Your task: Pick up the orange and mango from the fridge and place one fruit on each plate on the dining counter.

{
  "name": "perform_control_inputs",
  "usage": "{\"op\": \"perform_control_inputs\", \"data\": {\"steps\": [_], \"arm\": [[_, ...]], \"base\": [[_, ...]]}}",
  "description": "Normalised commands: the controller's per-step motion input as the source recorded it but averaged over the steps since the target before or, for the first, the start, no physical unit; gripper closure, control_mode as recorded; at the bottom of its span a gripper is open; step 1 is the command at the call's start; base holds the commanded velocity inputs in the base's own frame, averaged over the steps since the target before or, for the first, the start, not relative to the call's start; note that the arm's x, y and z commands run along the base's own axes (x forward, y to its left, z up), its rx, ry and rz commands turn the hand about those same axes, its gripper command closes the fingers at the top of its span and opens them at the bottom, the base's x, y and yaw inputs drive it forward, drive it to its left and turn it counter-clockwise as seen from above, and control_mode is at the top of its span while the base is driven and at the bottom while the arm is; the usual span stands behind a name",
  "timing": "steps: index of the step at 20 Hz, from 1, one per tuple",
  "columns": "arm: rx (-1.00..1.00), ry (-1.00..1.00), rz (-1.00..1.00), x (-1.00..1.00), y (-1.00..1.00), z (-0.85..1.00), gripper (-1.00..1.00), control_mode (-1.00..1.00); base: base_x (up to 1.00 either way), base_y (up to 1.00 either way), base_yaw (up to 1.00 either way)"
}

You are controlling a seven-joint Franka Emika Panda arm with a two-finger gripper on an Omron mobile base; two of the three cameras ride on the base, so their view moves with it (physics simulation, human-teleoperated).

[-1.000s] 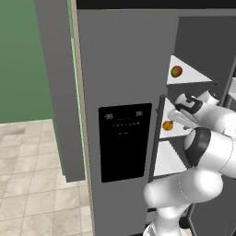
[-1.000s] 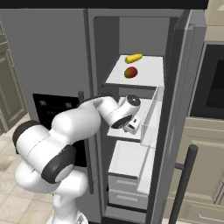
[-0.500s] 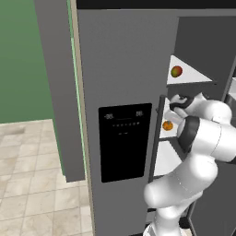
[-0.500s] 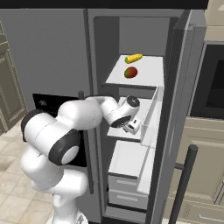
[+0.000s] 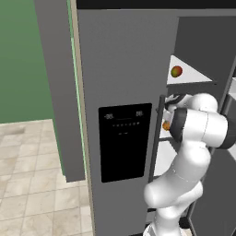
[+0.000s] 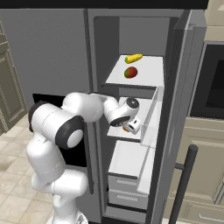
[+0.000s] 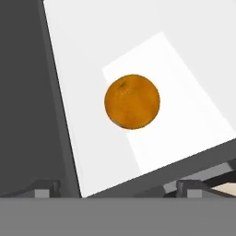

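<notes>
The fridge [image 5: 124, 69] stands with its right door swung open. The orange [image 7: 132, 102] lies on the white middle shelf [image 7: 92, 46], a short way ahead of my gripper [image 7: 117, 189], which is open with nothing between its fingertips. In the right base view the gripper [image 6: 133, 124] reaches in over that shelf with the orange [image 6: 125, 128] peeking out beside it. From the left base view the orange [image 5: 166, 125] is half hidden behind my arm. The mango [image 6: 130, 72] rests one shelf higher, and the left base view shows the mango [image 5: 176, 71] too.
A yellow corn cob [image 6: 133, 57] lies behind the mango. The black dispenser panel [image 5: 125, 140] is on the shut left door. The open right door [image 6: 175, 87] and its handle [image 6: 183, 175] stand close on the right. White drawers [image 6: 127, 192] sit below.
My arm has folded in closer to the fridge, elbow swinging toward the opening, and the hand has pushed a little deeper over the middle shelf. The fruits have not moved.
</notes>
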Motion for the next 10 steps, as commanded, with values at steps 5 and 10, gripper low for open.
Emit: {"op": "perform_control_inputs", "data": {"steps": [5,10], "arm": [[0.03,0.00,-0.04,0.36,-0.13,-0.16,-1.00,-1.00],[0.04,0.00,0.00,0.35,-0.17,-0.23,-1.00,-1.00]], "base": [[0.00,0.00,0.00],[0.00,0.00,0.00]]}}
